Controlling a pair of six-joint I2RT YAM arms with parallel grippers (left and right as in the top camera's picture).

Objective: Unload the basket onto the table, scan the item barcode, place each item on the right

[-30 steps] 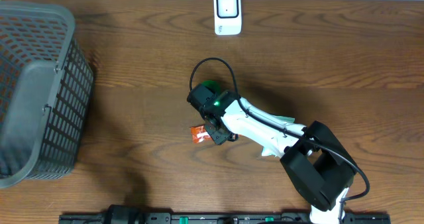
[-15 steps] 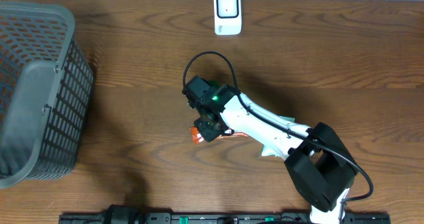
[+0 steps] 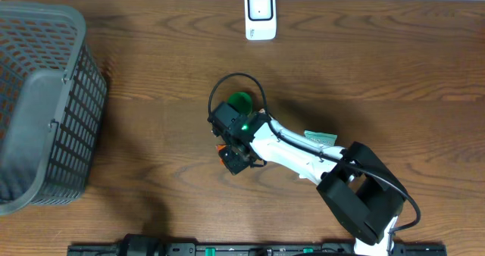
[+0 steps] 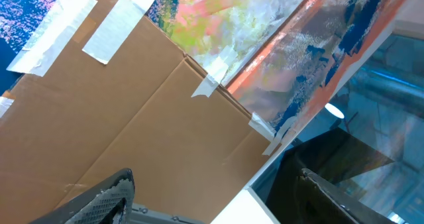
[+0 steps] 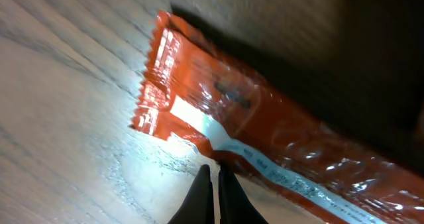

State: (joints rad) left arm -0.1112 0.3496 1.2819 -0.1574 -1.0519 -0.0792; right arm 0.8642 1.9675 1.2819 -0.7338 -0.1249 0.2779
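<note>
An orange-red foil packet lies flat on the wooden table, filling the right wrist view. My right gripper is shut, its two black fingertips pressed together and resting at the packet's lower edge, with nothing between them. From overhead the right gripper covers most of the packet; only a sliver of orange shows. A white barcode scanner stands at the table's far edge. My left gripper is open and empty, facing a cardboard box; it does not appear overhead.
A grey mesh basket fills the left side of the table. A green round object lies just behind the right wrist. A white and teal packet sits partly under the right arm.
The right gripper swung left, then came toward the front edge and now sits over the orange packet, hiding most of it. It stayed shut throughout.
</note>
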